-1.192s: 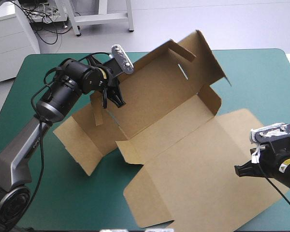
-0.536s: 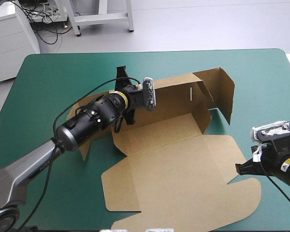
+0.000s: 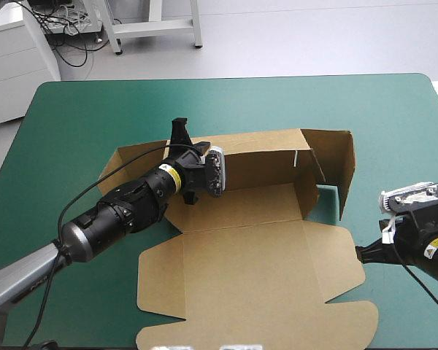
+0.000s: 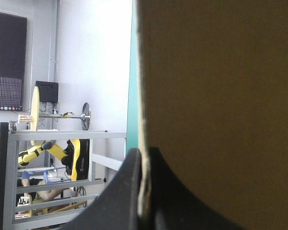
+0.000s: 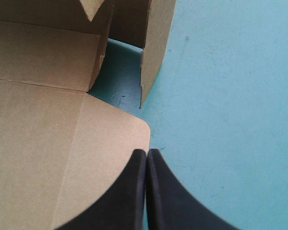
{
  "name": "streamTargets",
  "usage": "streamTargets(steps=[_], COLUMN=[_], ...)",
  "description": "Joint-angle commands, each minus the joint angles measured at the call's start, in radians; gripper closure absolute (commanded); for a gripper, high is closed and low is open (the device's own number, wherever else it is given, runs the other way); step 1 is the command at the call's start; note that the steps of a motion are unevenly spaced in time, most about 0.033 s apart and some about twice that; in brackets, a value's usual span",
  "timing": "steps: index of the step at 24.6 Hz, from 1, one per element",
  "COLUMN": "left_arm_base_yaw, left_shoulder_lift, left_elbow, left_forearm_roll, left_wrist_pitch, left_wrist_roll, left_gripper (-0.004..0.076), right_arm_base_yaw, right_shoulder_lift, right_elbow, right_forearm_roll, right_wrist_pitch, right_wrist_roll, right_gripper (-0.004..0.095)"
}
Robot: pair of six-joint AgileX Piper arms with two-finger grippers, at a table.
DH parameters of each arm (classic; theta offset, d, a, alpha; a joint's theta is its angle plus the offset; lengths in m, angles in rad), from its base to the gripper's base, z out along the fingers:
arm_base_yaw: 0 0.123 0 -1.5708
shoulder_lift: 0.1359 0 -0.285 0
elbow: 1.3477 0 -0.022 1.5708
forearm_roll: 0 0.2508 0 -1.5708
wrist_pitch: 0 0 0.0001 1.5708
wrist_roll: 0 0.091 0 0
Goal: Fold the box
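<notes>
L gripper (image 4: 144, 160) clamped on box (image 3: 263, 277) back wall, board btwn fingers; lid flat on table (image 3: 80, 109). R gripper (image 5: 146, 154) fully closed, empty, at lid's right edge

Table (image 3: 56, 227) with teal-green cover carries one thing, the brown box (image 3: 255, 284), sitting mid-table toward the right: wide lid panel flat on the cover toward the near edge, long back wall and right end wall raised, cover showing on its left, far and right sides.
</notes>
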Motion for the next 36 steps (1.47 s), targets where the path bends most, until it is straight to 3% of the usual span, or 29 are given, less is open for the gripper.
streamTargets(steps=[1, 4, 13, 17, 22, 24, 36], left_arm_base_yaw=[-0.006, -0.006, -0.004, -0.004, -0.004, -0.004, -0.004], left_shoulder_lift=[-0.044, -0.05, -0.065, -0.065, -0.065, -0.065, -0.065], left_elbow=[-0.02, 0.029, 0.115, 0.115, 0.115, 0.115, 0.115], left_forearm_roll=[0.026, 0.082, 0.176, 0.178, 0.186, 0.197, 0.195], left_wrist_pitch=[-0.072, -0.135, -0.156, -0.168, -0.18, -0.18, -0.18], left_wrist_roll=[-0.028, -0.028, -0.035, -0.035, -0.035, -0.035, -0.047], left_gripper=[0.0757, 0.0757, 0.0757, 0.0756, 0.0756, 0.0756, 0.0756], right_arm_base_yaw=[-0.006, -0.006, -0.006, -0.006, -0.006, -0.006, -0.006], right_shoulder_lift=[0.001, 0.001, 0.003, 0.003, 0.04, 0.073, 0.476], right_elbow=[-0.034, -0.034, -0.087, -0.17, -0.305, -0.36, -0.659], right_forearm_roll=[0.012, 0.017, 0.005, -0.036, -0.048, -0.048, -0.071], right_wrist_pitch=[-0.063, -0.063, -0.127, -0.135, -0.133, -0.133, -0.062], right_wrist_roll=[-0.002, -0.002, 0.033, 0.033, 0.052, 0.056, 0.137], right_gripper=[0.0931, 0.0931, 0.0891, 0.0712, 0.0271, 0.0161, 0.0187])
